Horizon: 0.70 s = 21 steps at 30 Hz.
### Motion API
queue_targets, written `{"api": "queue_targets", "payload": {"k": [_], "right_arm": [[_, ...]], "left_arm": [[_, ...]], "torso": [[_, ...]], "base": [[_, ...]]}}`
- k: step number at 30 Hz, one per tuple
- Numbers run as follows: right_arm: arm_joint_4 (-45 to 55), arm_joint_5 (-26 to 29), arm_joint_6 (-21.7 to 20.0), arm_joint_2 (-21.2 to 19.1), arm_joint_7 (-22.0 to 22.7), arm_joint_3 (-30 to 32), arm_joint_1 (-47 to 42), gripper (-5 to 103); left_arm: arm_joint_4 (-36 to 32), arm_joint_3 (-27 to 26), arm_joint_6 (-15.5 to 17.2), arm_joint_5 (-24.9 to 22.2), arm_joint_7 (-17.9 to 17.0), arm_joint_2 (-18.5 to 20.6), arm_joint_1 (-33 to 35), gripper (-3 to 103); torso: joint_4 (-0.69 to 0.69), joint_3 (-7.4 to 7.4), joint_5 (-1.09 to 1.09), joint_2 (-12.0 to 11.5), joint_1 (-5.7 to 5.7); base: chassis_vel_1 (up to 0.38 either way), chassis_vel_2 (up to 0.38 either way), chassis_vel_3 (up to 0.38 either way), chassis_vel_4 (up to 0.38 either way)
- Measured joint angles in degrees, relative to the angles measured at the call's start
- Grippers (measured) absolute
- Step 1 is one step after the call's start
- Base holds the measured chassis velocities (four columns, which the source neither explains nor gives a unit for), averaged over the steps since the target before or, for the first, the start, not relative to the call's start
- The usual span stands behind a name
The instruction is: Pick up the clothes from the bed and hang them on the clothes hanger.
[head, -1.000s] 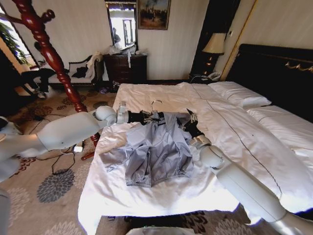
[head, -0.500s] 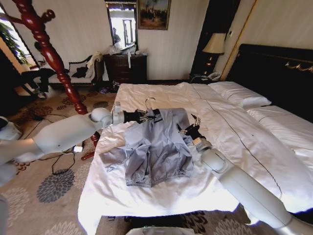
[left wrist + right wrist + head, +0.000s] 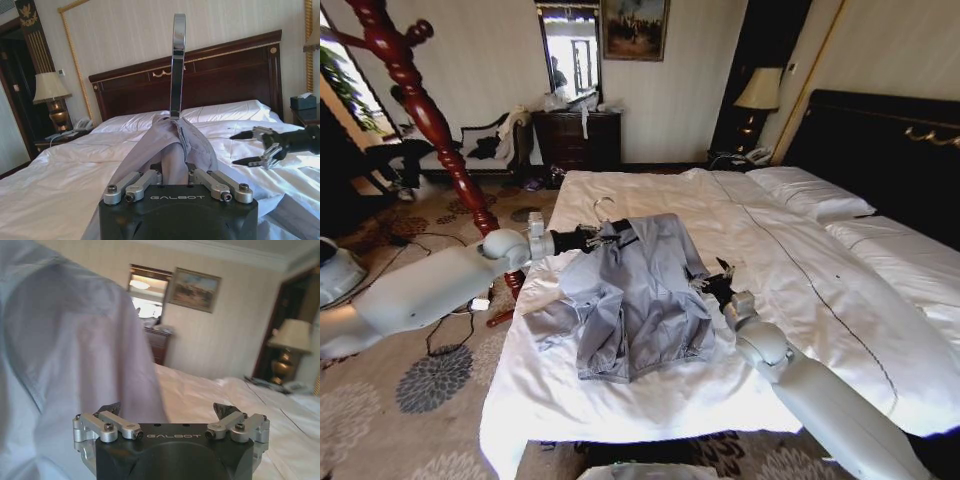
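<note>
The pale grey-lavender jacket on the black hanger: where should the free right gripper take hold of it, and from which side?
Probably the loose side fold of the thin pale grey-lavender jacket, below the shoulder, approached from the robot's right, where the open right gripper is. The left gripper holds the slim black hanger.

walls: pale striped wallpaper | dresser [image 3: 576, 138]: dark wood, against far wall | mirror [image 3: 570, 50]: above dresser | framed painting [image 3: 633, 27]: right of mirror | lamp [image 3: 756, 93]: unlit, right of dresser in corner | red turned-wood post [image 3: 420, 105]: left of dresser, nearer camera | floor: floral carpet [image 3: 430, 380]
</note>
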Motion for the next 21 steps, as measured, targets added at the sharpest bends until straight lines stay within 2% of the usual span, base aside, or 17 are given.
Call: {"api": "queue_targets", "payload": {"k": [2, 5, 8, 12, 17, 18, 21], "right_arm": [[0.6, 0.1, 1.0, 1.3, -1.2, 4.6, -4.3, 100], [2.2, -0.6, 2.7, 3.6, -3.5, 11.3, -11.4, 100], [3.8, -1.7, 3.7, 5.3, -4.9, 14.6, -15.3, 100], [5.6, -3.4, 5.1, 7.8, -6.3, 17.8, -19.1, 100], [8.6, -6.4, 9.4, 13.2, -9.0, 21.2, -25.7, 100], [8.6, -6.4, 9.4, 13.2, -9.0, 21.2, -25.7, 100], [10.2, -8.4, 12.4, 18.5, -11.3, 22.8, -31.1, 100]], "left_arm": [[-0.2, -0.6, 0.0, -0.1, 0.0, 0.3, 0.3, 16], [-0.5, -1.2, 0.0, -0.1, -0.1, 0.8, 0.9, 16], [-1.1, -1.6, 0.0, -0.1, -0.4, 1.1, 1.4, 16], [-2.2, -2.2, 0.0, -0.1, -0.8, 1.6, 2.1, 16], [-3.5, -4.2, 0.0, -0.2, -1.2, 2.7, 4.0, 16], [-3.5, -4.2, 0.0, -0.2, -1.2, 2.7, 4.0, 16], [-4.2, -5.6, 0.0, 0.0, -1.4, 3.6, 5.9, 16]], "torso": [[-0.03, 0.0, 0.02, 0.0, 0.0], [0.01, 0.0, 0.01, 0.0, 0.0], [0.01, 0.0, 0.0, 0.0, -0.01], [0.01, 0.0, 0.0, 0.0, 0.0], [0.02, 0.0, 0.01, 0.0, 0.0], [0.02, 0.0, 0.01, 0.0, 0.0], [0.01, 0.0, 0.0, 0.0, -0.01]], "base": [[0.0, 0.0, 0.0, 0.0], [0.0, 0.0, 0.0, 0.0], [0.0, 0.0, 0.0, 0.0], [0.0, 0.0, 0.0, 0.0], [0.0, 0.0, 0.0, 0.0], [0.0, 0.0, 0.0, 0.0], [0.0, 0.0, 0.0, 0.0]]}}
